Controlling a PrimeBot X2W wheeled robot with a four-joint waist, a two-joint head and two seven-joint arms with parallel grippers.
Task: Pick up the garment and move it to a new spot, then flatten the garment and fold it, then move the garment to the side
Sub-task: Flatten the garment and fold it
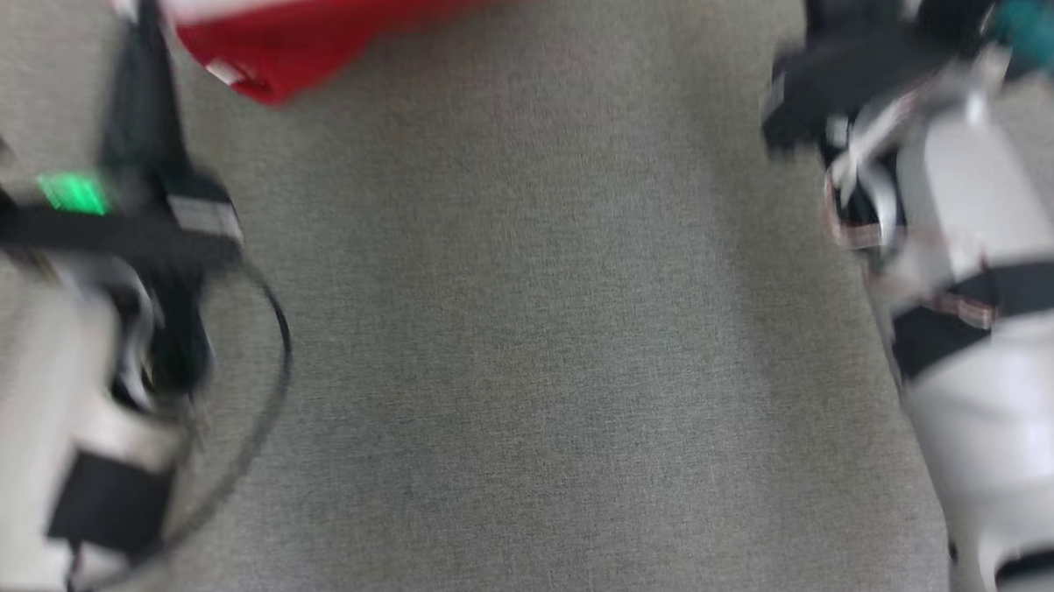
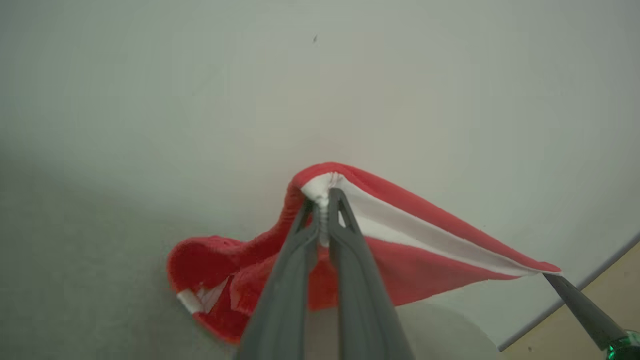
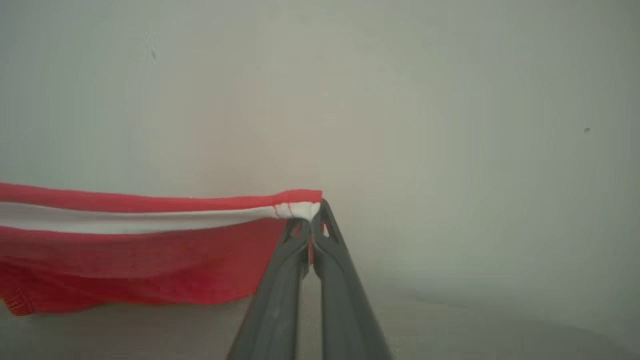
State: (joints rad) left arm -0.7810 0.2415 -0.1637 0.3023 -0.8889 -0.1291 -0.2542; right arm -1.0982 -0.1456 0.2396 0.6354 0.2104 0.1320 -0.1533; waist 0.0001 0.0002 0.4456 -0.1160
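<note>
Left gripper (image 2: 325, 200): jaws closed tight, pinching the white band (image 3: 150, 222) at one corner of the red garment (image 2: 425, 250).

Right gripper (image 3: 311, 212): jaws likewise closed, pinching the same band at the opposite corner.

Garment: stretched between the two grippers, band edge taut. The red body sags below it towards the grey bench (image 1: 534, 331). Whether the lowest fold touches the bench cannot be told.

Position: in the left wrist view the corner held by the right gripper lies near a bench edge, with tan floor (image 2: 620, 280) beyond it.

Head view: heavily blurred. The garment shows at its top, left of centre.
</note>
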